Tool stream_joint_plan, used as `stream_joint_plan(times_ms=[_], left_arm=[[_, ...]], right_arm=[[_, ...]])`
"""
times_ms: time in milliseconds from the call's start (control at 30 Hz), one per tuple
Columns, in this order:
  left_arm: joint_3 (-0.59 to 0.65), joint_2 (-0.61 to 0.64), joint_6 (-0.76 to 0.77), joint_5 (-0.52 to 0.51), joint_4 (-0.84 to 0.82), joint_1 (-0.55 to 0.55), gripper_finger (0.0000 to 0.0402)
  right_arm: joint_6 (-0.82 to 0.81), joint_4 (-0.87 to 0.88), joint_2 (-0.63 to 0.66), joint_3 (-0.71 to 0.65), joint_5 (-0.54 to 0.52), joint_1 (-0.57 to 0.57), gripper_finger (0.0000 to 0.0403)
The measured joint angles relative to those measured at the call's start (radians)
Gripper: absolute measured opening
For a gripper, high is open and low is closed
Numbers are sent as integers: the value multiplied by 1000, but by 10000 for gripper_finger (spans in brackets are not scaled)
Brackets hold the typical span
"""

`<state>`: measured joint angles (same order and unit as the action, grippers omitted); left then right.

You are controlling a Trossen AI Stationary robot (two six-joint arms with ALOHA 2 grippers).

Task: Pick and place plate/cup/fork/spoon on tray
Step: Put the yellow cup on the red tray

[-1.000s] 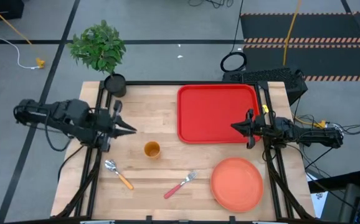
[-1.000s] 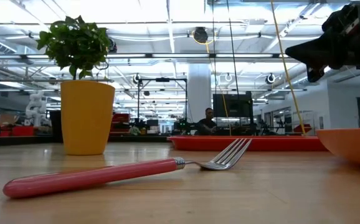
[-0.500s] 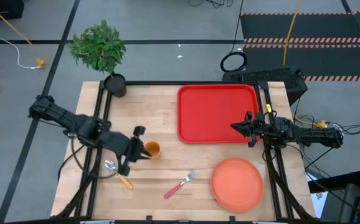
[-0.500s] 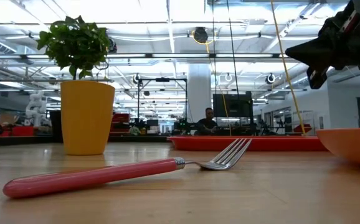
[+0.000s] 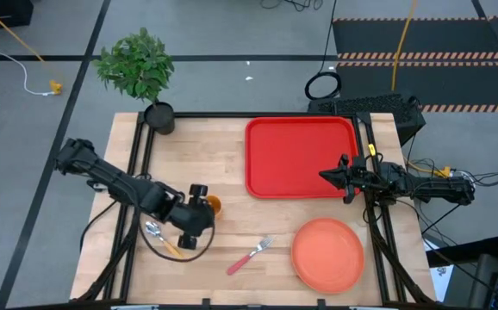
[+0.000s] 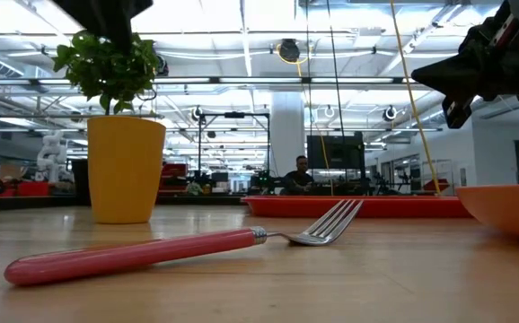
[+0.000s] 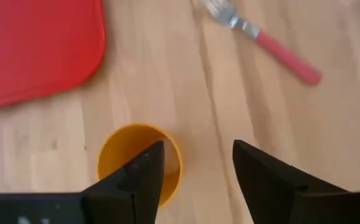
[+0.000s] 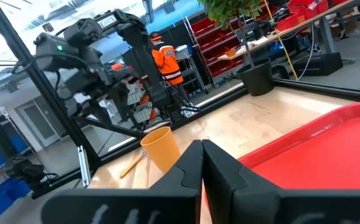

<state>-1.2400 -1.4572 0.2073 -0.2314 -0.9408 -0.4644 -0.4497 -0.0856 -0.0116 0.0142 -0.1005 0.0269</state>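
The big bright red plastic tray (image 5: 301,157) sits bare at the back of the wooden table (image 5: 232,172), waiting for things. The round flat salmon-orange plate (image 5: 327,253) lies in front of it. The left gripper (image 7: 195,177) hangs over the small amber-orange cup (image 7: 139,160) with fingers apart, likely to grab it. A second ago that arm was back at its edge. The right gripper (image 5: 326,175), fingers pinched together, has not moved.
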Motion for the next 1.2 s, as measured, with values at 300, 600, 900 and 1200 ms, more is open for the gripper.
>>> stream_joint_plan(times_ms=[300, 600, 900, 1200], left_arm=[[0, -121, 1, -4, -54, 17, 200], [0, -196, -68, -4, -80, 39, 194], [0, -205, -134, 55, -78, 51, 84], [-13, -185, -258, 66, -90, 142, 16]], right_arm=[[34, 0, 0, 0, 0, 0, 0], [35, 0, 0, 0, 1, -1, 0], [35, -5, 0, 0, 30, -1, 0], [-54, -9, 0, 0, 143, -5, 0]])
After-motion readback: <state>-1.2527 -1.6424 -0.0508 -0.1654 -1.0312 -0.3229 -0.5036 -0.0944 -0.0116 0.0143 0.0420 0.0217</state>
